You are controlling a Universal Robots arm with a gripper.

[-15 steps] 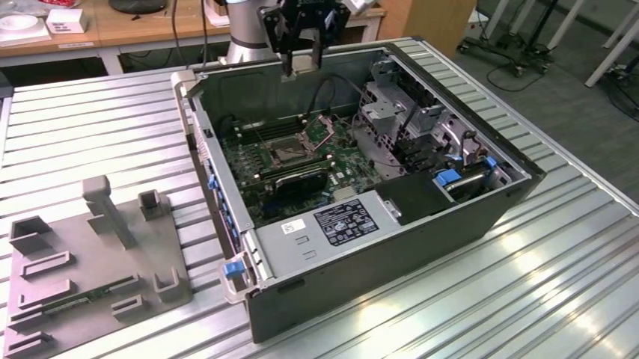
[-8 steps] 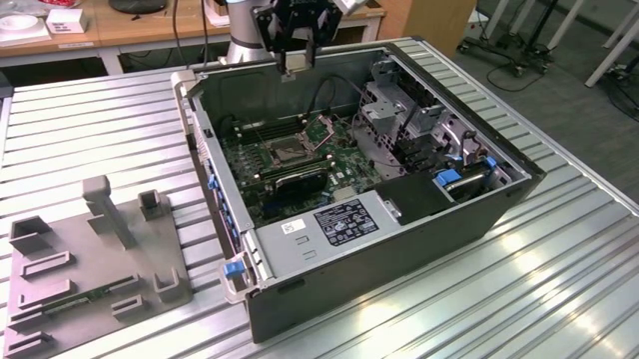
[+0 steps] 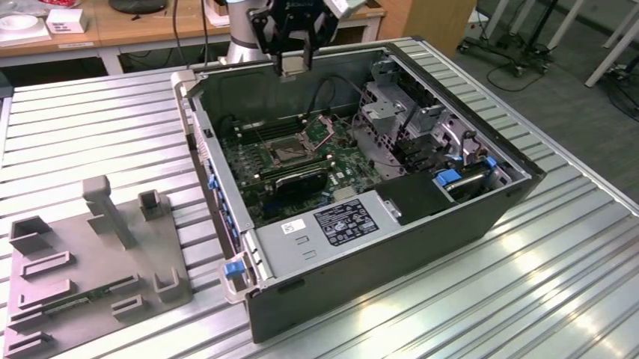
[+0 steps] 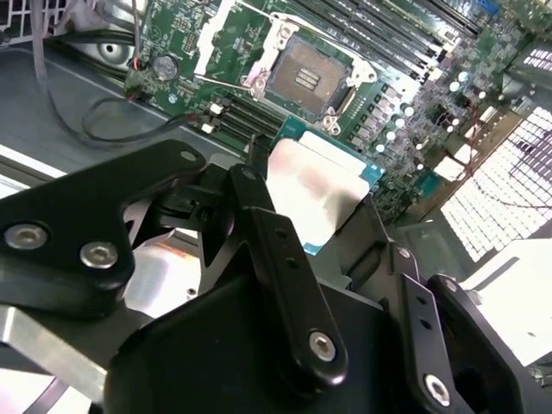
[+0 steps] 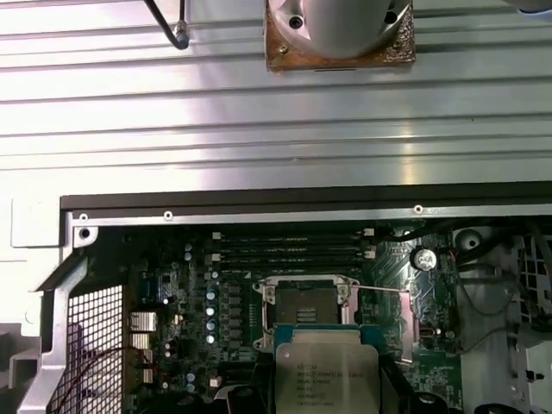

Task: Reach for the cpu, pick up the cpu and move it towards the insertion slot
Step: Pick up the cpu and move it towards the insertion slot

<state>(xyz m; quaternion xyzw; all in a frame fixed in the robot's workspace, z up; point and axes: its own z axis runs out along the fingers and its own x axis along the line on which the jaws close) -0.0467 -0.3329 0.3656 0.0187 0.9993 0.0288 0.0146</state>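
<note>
In the exterior view my gripper (image 3: 292, 61) hangs above the open computer case's far wall, shut on the cpu (image 3: 292, 67), a small flat pale chip. The cpu (image 4: 315, 183) shows its silvery top between the black fingers (image 4: 259, 216) in the second wrist view. In the first wrist view the cpu (image 5: 326, 375) sits just short of the insertion slot (image 5: 304, 312). That slot (image 3: 284, 152) is a square socket with a dark centre and a metal frame on the green motherboard, well below the gripper. The insertion slot (image 4: 306, 73) lies open and unoccupied.
The black computer case (image 3: 399, 247) lies on its side on a slatted metal table (image 3: 559, 284). Long memory slots (image 5: 289, 246) run beside the socket. A drive cage (image 3: 394, 112) and cables stand at the exterior view's right inside the case. A grey fixture plate (image 3: 90, 262) lies left.
</note>
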